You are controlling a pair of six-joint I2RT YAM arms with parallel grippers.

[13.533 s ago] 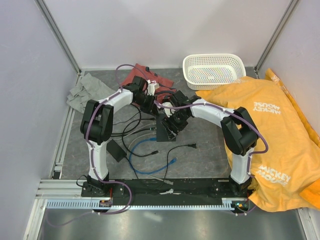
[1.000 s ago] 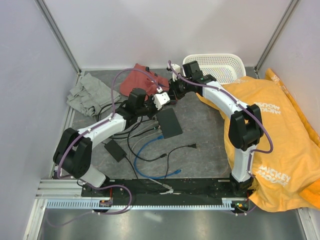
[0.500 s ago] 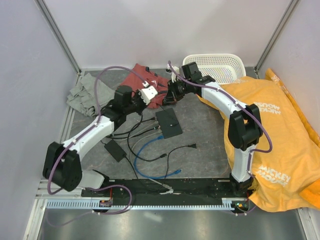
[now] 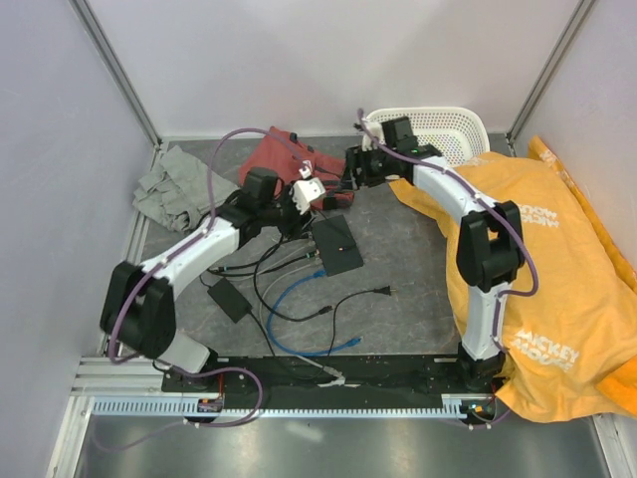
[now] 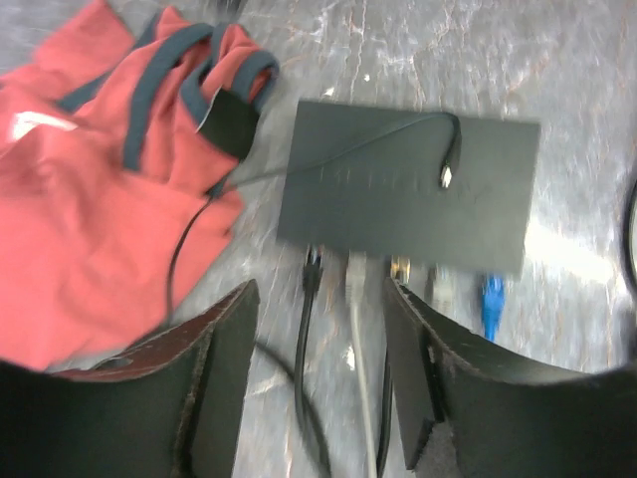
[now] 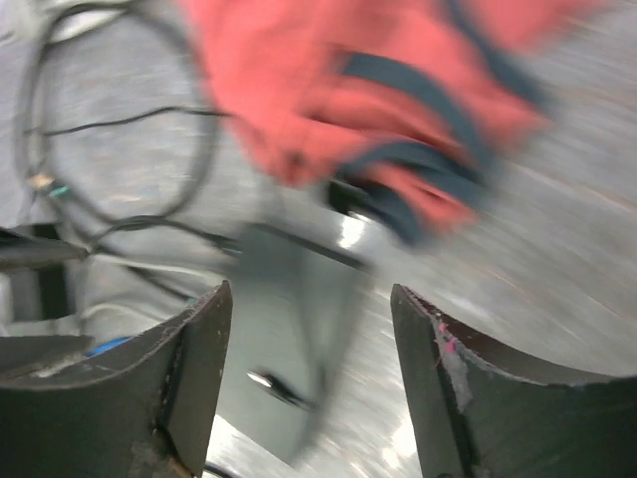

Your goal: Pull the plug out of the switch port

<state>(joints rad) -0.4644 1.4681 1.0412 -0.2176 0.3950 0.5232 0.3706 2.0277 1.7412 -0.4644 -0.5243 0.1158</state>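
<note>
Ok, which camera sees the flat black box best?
The left wrist view. The flat matte black switch box fills the middle, with cables along one edge. The top view shows it small; the right wrist view only blurs it.

Switch (image 6: 299, 339) blurred in right wrist view, red cloth (image 6: 398, 110) cropped

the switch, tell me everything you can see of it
The switch is a thin matte black rectangular box lying flat on the grey table, beside the red cloth. A thin black cord trails across its top, ending in a small loose plug. Along one long edge, a black cable and a grey cable meet its ports; a blue plug lies close by. No jaws touch it.
</note>
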